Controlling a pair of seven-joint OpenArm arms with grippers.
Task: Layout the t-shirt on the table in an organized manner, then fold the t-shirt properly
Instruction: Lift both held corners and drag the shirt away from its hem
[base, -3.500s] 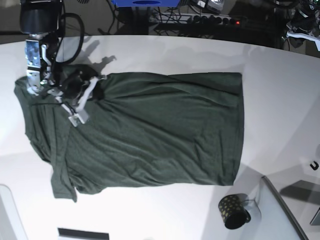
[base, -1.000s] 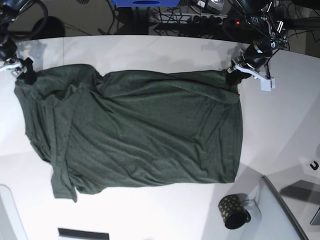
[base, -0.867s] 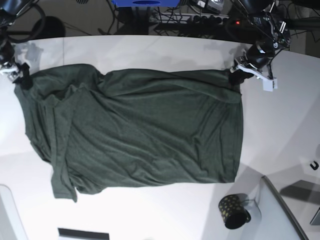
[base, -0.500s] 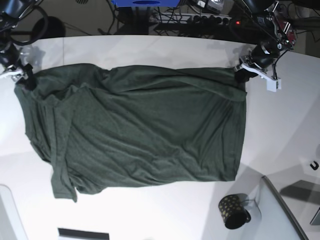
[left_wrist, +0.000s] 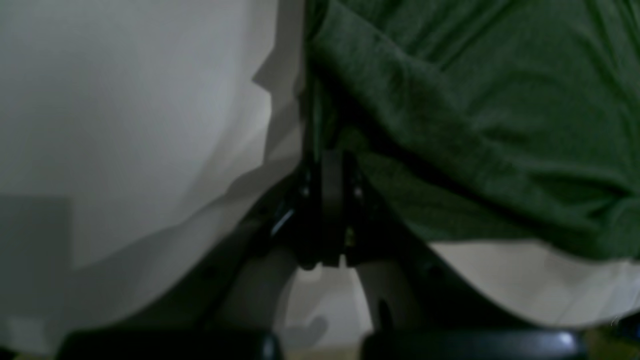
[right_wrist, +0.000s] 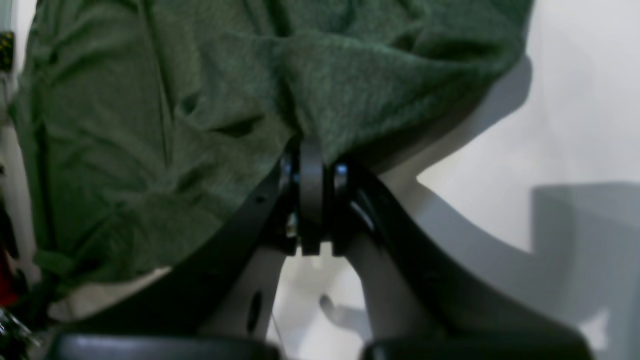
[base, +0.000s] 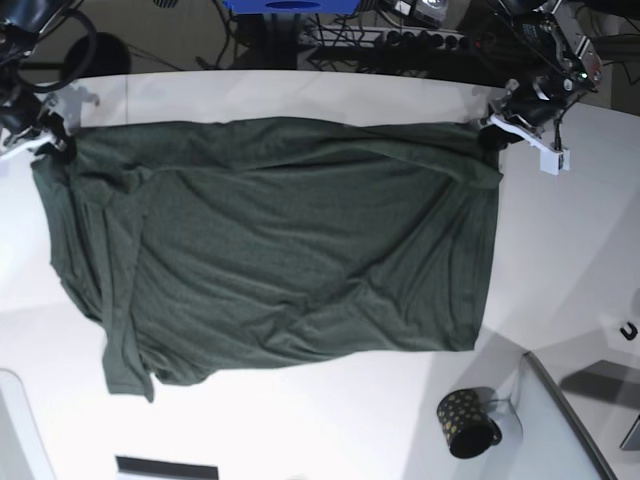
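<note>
We have both arms stretched wide apart at the far side. Our left gripper (base: 494, 133) sits at the base view's right, jaws pinched together on cloth. Our right gripper (base: 58, 140) sits at that view's left, jaws likewise clamped on cloth, its arm reaching in from the corner.
</note>
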